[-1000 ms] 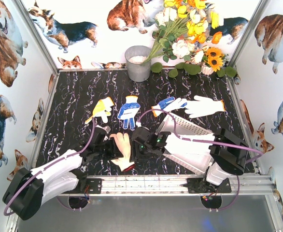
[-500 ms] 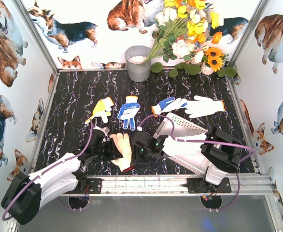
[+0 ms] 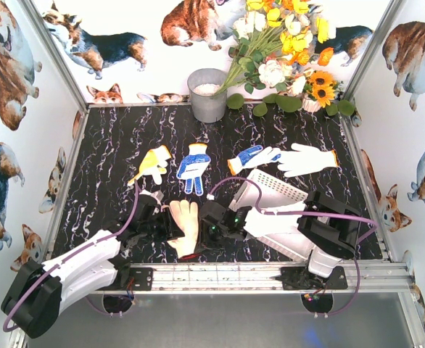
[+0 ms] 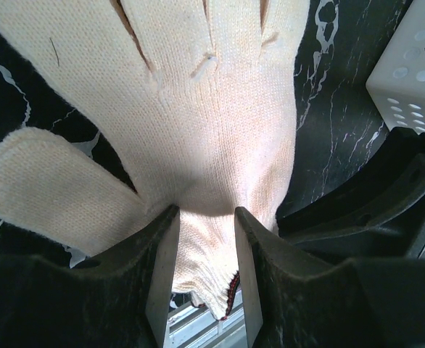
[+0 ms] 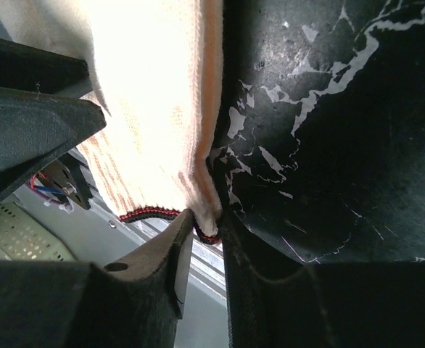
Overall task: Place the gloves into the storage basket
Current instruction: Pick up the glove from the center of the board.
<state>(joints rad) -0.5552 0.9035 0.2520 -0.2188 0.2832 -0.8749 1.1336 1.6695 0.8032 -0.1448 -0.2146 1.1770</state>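
The cream glove (image 3: 186,223) lies flat on the black marble table (image 3: 104,167) near its front edge, between the two arms. It is outside the storage basket (image 3: 274,190), which stands just to its right, partly under the right arm. The left gripper (image 4: 204,239) is open over the wrist part of this glove: the knit lies unsqueezed between and beneath both pads, and the thumb and fingers spread out beyond them. The right gripper (image 5: 207,232) grasps the same glove at the corner of its red-trimmed cuff, and its jaws are almost together with only the fabric edge between them. Compared with one second ago, the right gripper has moved a little to the left and toward the front rail, to the cuff, and the elbow of the right arm has also shifted left. The cream glove itself has stayed in nearly the same place. The yellow glove (image 3: 153,163), the blue-dotted glove (image 3: 194,165), the blue-fingered glove (image 3: 250,156) and the white glove (image 3: 307,158) lie in a row farther back, not moved.
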